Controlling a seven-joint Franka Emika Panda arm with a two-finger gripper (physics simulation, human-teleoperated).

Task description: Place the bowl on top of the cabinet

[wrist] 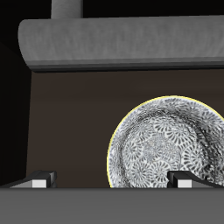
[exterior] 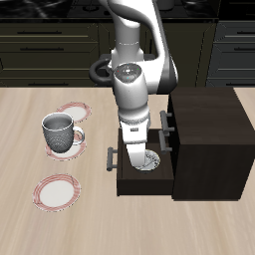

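My gripper (exterior: 147, 156) hangs open-jawed over the bowl (wrist: 168, 144) in the cabinet (exterior: 204, 139) drawer; a shallow pinch could slip

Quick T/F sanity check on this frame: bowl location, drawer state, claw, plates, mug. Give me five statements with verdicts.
1. The small round white bowl with the grey speckled inside sits on top of the large dark brown wooden cabinet. False: it lies inside the cabinet's pulled-out drawer.
2. One drawer is open. True.
3. The claw is down at the open drawer, beside the bowl. True.
4. The grey-white mug stands in the drawer. False: it stands on a flat red-rimmed plate.
5. Only one red-rimmed plate is on the table. False: three red-rimmed plates are on the table.
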